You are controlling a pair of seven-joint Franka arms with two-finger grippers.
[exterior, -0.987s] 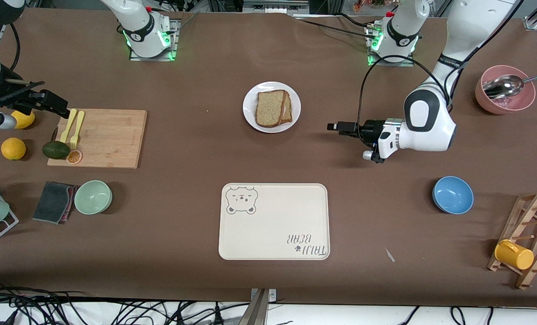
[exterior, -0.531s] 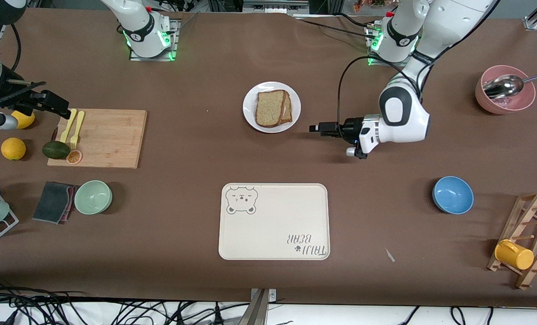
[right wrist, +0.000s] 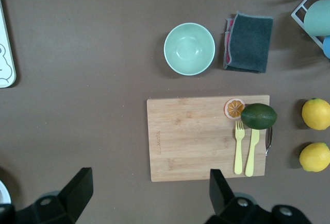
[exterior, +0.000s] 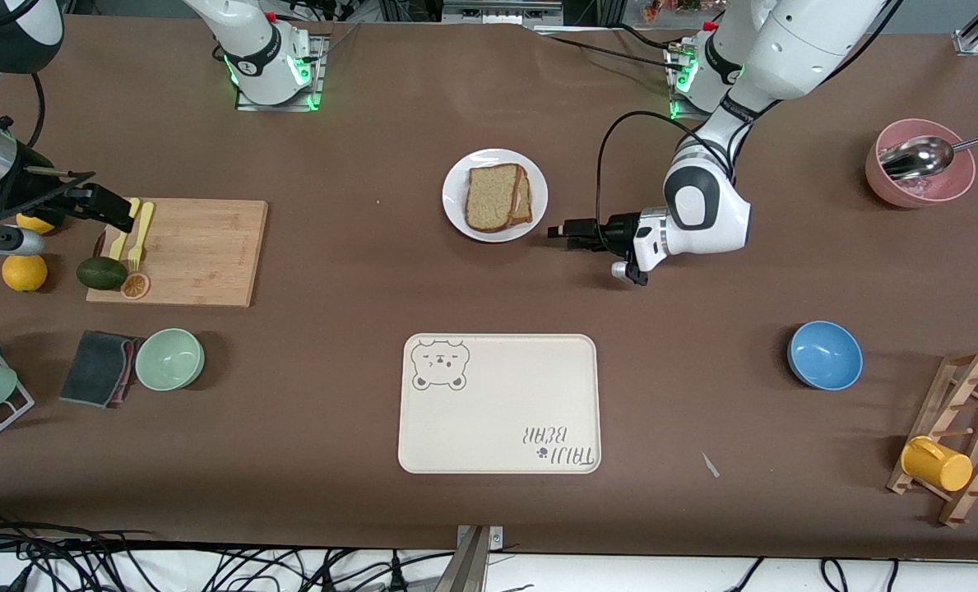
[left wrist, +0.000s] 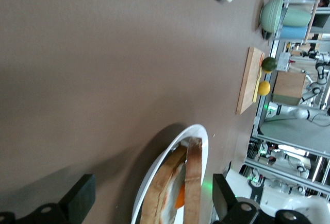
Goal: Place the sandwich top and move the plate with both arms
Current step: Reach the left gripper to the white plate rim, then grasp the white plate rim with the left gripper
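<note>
Tray [exterior: 498,403], cream and rectangular with rounded corners and a printed bear, lies flat by the tabletop's near edge, bare. Farther back at mid-tabletop sits the plate [exterior: 456,215], small, round, glossy white, with the top [exterior: 491,197], a speckled tan slice with brown crust, already lying on the sandwich; in the left wrist view the stacked slices [left wrist: 178,190] show edge-on with something orange between. The left hand [exterior: 556,233] has slid in low across the tabletop over the last second and now sits just beside the plate's rim, fingers [left wrist: 78,197] spread wide on either side of it, holding nothing. So the stacking looks done and the plate move is starting. The right hand [exterior: 98,200] has hardly shifted: it hovers, wide and empty, over the bamboo board's [exterior: 201,251] corner by the yellow fork and knife, well apart from the plate, so it must come over too.
</note>
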